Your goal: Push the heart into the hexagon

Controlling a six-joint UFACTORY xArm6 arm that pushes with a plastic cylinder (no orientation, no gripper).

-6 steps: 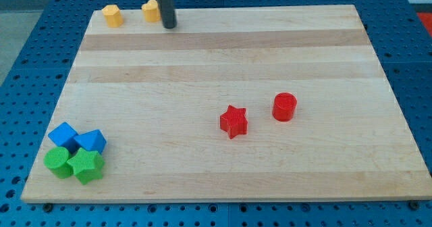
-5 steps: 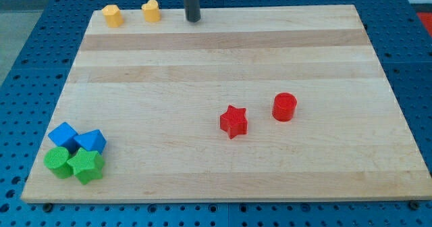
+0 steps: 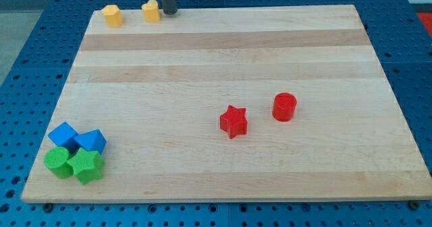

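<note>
The yellow heart (image 3: 151, 11) sits near the board's top edge, left of centre. The yellow hexagon (image 3: 112, 15) lies a short way to its left, with a gap between them. My tip (image 3: 169, 13) is on the board just right of the heart, very close to it or touching it. The heart lies between my tip and the hexagon.
A red star (image 3: 233, 121) and a red cylinder (image 3: 285, 107) lie right of the board's middle. At the bottom left, a blue cube (image 3: 63, 135), a blue wedge-like block (image 3: 91, 141), a green cylinder (image 3: 58, 163) and a green star (image 3: 86, 165) cluster together.
My tip swung right from beside the heart, then came back left and sits close to the heart's right side. The blocks have not moved.
</note>
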